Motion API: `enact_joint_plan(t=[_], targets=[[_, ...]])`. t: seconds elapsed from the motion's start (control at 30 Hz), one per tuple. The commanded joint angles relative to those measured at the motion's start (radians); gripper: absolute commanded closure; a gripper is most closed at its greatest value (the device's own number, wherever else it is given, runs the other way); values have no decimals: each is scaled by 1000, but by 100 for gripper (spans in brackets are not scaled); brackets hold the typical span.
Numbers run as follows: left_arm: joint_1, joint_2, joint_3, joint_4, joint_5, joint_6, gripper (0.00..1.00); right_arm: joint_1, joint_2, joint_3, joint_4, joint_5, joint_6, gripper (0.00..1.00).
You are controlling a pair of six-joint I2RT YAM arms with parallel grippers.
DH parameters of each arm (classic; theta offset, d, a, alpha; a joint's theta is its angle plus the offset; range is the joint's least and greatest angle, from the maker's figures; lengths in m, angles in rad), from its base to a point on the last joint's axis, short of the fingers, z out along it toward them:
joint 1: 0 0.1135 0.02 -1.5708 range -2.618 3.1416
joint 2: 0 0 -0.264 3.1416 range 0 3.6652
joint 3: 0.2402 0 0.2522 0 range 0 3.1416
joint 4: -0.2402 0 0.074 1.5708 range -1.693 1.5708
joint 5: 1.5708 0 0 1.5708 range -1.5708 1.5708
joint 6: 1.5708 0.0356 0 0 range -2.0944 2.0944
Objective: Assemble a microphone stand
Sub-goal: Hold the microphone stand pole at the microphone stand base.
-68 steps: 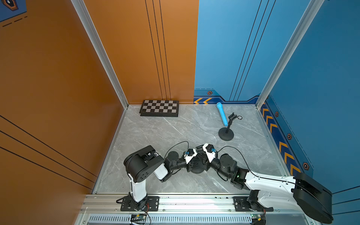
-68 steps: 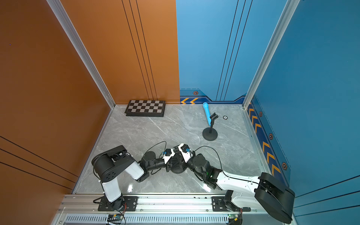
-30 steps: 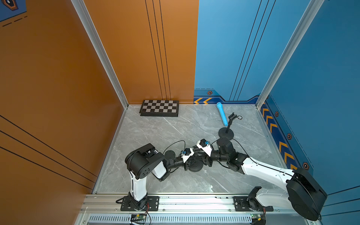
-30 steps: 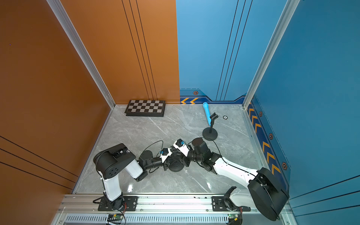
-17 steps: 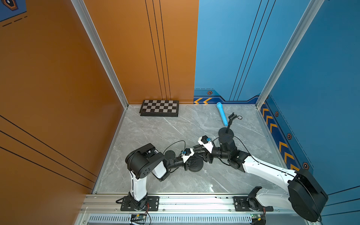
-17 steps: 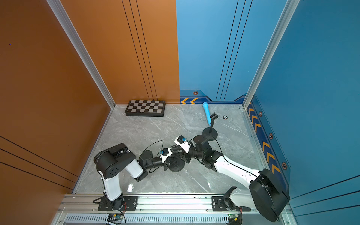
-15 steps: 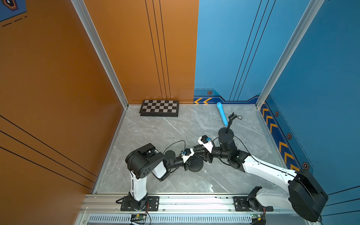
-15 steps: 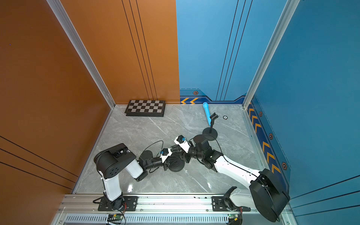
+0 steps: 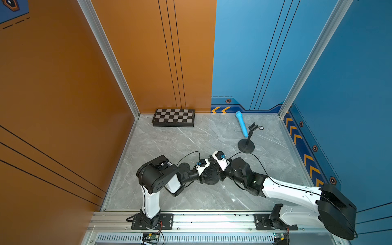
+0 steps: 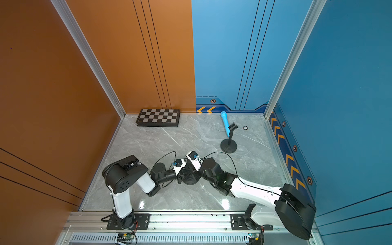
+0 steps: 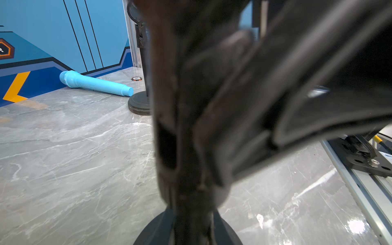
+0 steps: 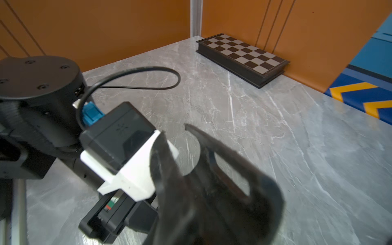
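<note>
Now, base disc betw. L tool & R tool

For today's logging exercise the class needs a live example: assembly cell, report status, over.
Left end effector, right end effector: both shut, together over black base; grip unclear. Blue microphone lying beside upright stand. Chessboard well aside.

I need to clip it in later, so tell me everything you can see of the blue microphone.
The microphone is light blue all over and looks like plastic. It has a rounded grille head, a collar behind it, then a smooth body narrowing to a flat tail. It lies flat on the grey table, head near the back wall, tail pointing toward the upright stand beside it. Whether the tail touches that stand cannot be told. Nothing holds it.
</note>
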Motion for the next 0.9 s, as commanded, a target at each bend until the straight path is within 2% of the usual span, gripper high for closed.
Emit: enact_joint_plan(t=[0.0,0.07,0.17,0.3,0.43,0.5,0.67,0.8,0.87], targets=[[2,27,-5,-120,-75,-6,79,102,43,-27,-91,512,163,100],[2,40,2,-119,-79,-16,79,151,76,-14,-97,572,173,100],[2,60,12,-120,-71,-29,79,189,126,29,-98,508,123,96],[5,75,20,-120,-61,-35,80,154,94,63,-152,294,7,80],[10,93,27,-118,-39,-47,81,22,11,61,-209,-50,-106,60],[12,98,32,-119,-28,-51,81,-50,-12,58,-233,-162,-148,55],[18,109,36,-118,-11,-59,81,-189,-8,61,-201,-424,-202,51],[22,102,32,-119,-12,-55,81,-218,17,108,-191,-493,-222,50],[25,102,31,-119,-13,-53,81,-221,33,129,-181,-487,-222,51]])
